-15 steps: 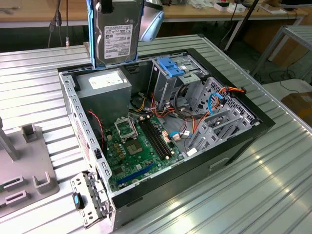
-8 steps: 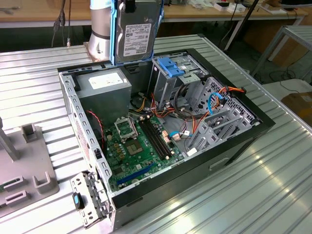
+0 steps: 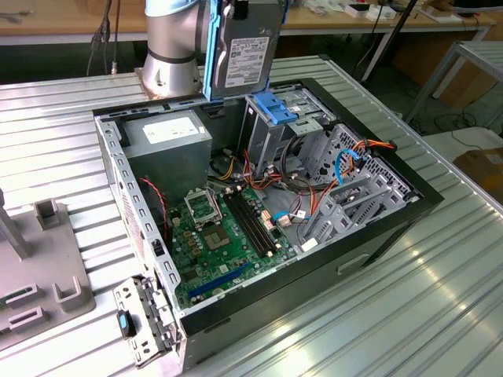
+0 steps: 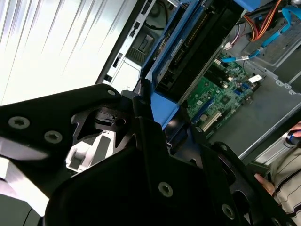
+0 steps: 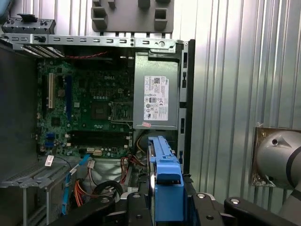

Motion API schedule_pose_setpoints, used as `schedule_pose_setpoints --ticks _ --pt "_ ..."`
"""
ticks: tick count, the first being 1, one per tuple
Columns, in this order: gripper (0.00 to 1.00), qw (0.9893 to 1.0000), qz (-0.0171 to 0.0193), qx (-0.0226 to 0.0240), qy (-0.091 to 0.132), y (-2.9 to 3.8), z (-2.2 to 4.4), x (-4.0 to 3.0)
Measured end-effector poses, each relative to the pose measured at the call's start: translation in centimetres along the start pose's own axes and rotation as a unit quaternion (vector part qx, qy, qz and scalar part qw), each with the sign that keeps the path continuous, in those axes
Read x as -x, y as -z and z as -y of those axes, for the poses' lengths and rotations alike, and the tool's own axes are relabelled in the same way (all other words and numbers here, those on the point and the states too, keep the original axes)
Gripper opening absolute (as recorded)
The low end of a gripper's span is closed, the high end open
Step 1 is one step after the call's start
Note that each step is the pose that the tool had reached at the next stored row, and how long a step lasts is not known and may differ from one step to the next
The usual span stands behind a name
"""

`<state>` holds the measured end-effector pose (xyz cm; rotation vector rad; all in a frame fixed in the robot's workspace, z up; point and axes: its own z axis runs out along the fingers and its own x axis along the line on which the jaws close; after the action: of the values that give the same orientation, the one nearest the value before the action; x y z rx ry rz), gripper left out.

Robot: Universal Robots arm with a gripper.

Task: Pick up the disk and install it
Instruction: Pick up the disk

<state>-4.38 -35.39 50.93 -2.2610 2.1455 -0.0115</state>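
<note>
disk: its top is cut off by the upper edge of the exterior view
label: its print is too small to tell
arm: cut off by the same edge
person's sleeve: cut off at the edge of the second wrist view

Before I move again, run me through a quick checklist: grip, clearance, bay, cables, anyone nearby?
1. Grip: ok. The gripper is shut on the disk, which hangs upright.
2. Clearance: ok. The disk is above the case rim and touches nothing.
3. Position: ok. It hangs beside the drive cage, apart from the power supply.
4. Free slot in the cage: cannot tell. A blue bracket sits at its top.
5. Cables: cannot tell. Orange and blue ones lie close to the cage.
6. People: not ok. A sleeve shows beside the case in the second wrist view.
</note>
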Motion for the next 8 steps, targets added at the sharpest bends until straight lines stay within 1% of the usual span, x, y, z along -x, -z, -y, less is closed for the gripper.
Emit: schedule_pose_setpoints --ticks 1,3,5,8 --pt "0.36 1.0000 0.0000 0.0000 0.000 -0.01 0.54 -0.03" --pt "0.36 1.0000 0.0001 0.0000 0.000 -0.03 1.08 -0.06" --pt "0.36 1.0000 0.0001 0.0000 0.000 -0.04 1.45 -0.08" --pt "0.36 1.0000 0.0000 0.0000 0.000 -0.04 1.48 -0.08"
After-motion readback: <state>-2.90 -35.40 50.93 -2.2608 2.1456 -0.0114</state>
